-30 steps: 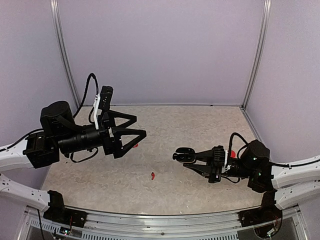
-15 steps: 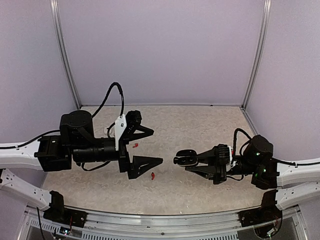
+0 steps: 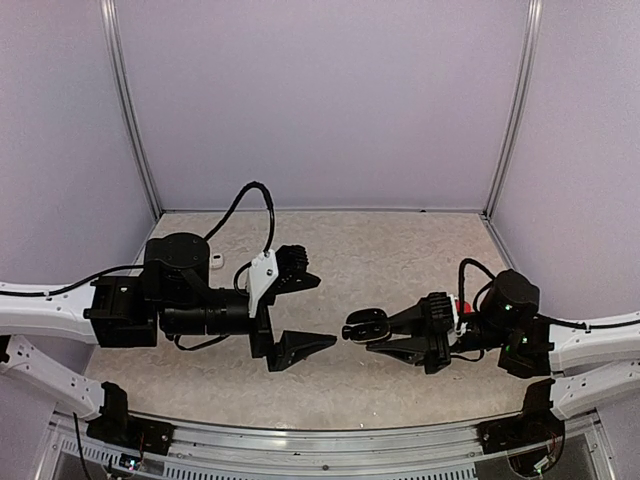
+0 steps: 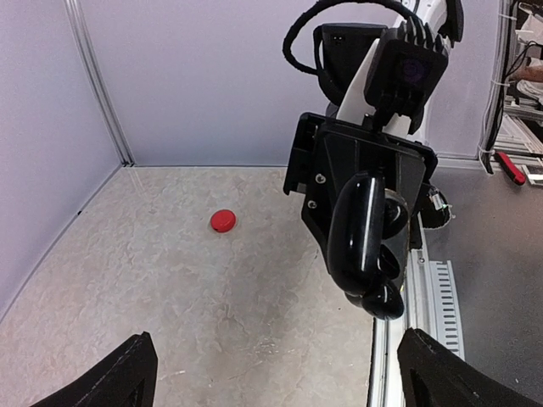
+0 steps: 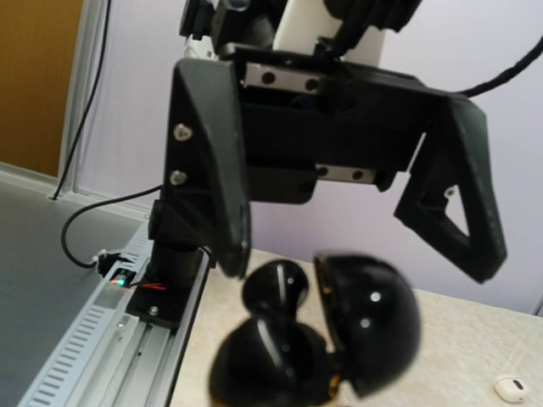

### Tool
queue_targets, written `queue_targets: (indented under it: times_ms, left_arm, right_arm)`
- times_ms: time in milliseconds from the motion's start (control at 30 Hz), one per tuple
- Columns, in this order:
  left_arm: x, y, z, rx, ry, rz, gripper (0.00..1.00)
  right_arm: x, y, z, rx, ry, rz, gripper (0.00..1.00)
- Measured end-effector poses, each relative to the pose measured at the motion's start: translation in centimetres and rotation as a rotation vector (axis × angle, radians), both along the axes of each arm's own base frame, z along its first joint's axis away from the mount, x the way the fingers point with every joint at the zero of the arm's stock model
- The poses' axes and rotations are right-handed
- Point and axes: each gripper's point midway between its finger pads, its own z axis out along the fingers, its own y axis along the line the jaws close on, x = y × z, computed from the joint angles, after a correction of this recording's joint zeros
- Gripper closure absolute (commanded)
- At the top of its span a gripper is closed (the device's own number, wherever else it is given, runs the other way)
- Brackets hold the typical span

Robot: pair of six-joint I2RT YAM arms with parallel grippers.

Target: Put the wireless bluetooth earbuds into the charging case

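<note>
While the right fingers (image 3: 380, 333) are clamped on the open black charging case (image 3: 362, 324), holding it above the counter (image 3: 400, 250) towards its near edge, the left fingers (image 3: 325, 312) stand wide apart with nothing between them, just left of the case and facing it. A small red round piece (image 4: 223, 220) lies towards the counter's right edge. A small white piece (image 5: 513, 388) lies towards the left edge, perhaps an earbud, though it is too small to tell.

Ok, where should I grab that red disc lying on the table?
Probably across its rounded edge, coming straight down from above: the red disc lies flat and low on the table, so only its opposite sides offer a grip.
</note>
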Motion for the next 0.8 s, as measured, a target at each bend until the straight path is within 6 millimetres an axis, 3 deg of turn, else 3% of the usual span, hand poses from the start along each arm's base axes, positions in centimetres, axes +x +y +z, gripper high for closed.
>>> queue_targets:
  times_ms: [800]
  left_arm:
    - [0.14,-0.50,-0.26,0.015,-0.010,-0.004,0.05]
  right_arm:
    - [-0.44,0.45,-0.81,-0.019,0.016,0.044,1.00]
